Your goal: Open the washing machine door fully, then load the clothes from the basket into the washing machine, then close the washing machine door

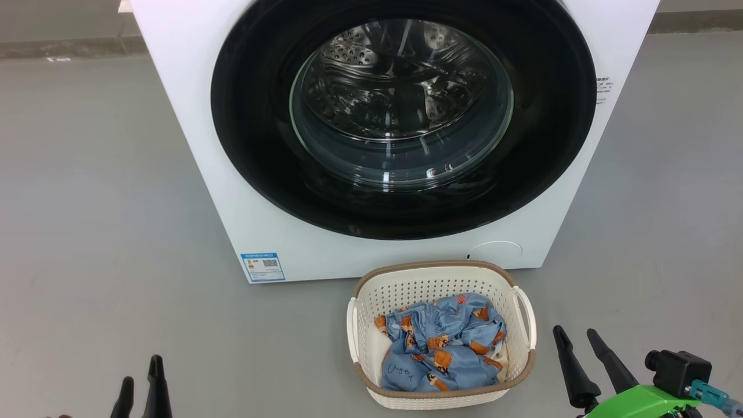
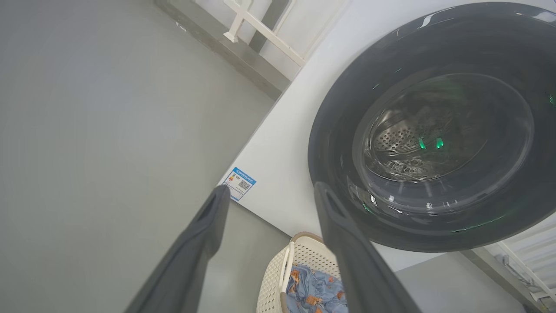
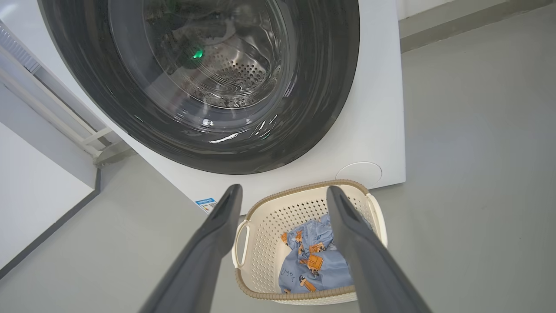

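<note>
My left gripper (image 1: 140, 377) and right gripper (image 1: 576, 337) sit nearest, both wide open and empty, and with the washing machine door (image 1: 255, 116) shut and the basket (image 1: 435, 265) of clothes (image 1: 441, 342) on the floor just in front of it, I reckon I could slip off that glossy rim or knock the basket.
</note>
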{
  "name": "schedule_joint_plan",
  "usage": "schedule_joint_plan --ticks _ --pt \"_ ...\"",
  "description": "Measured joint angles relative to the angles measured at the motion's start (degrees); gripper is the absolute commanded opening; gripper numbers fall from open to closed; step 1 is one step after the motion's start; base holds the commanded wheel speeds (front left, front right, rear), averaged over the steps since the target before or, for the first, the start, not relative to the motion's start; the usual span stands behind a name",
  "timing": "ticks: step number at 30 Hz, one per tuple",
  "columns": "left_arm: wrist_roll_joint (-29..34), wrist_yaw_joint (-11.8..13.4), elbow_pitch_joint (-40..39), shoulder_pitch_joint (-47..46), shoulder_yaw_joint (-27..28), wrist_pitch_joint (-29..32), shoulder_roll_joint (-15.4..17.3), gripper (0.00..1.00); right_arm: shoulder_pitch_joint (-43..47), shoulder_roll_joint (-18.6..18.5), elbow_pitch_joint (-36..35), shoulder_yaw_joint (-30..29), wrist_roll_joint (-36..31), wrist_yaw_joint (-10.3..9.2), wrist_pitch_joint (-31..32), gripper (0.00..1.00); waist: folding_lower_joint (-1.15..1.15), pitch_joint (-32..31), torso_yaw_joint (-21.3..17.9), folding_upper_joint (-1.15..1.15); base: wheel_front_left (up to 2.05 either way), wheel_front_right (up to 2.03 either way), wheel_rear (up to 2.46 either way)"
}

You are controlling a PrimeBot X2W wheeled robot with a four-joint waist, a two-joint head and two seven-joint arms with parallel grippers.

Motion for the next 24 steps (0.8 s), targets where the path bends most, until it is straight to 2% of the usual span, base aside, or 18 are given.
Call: schedule_joint_plan --ticks 24 --pt "14.38 -0.23 -1.23 1.18 0.46 -4.12 0.33 1.0 0.02 -0.04 -1.87 0.21 -17.57 0.0 -4.1 1.0 0.0 0.57 0.01 0.0 0.0 0.0 0.0"
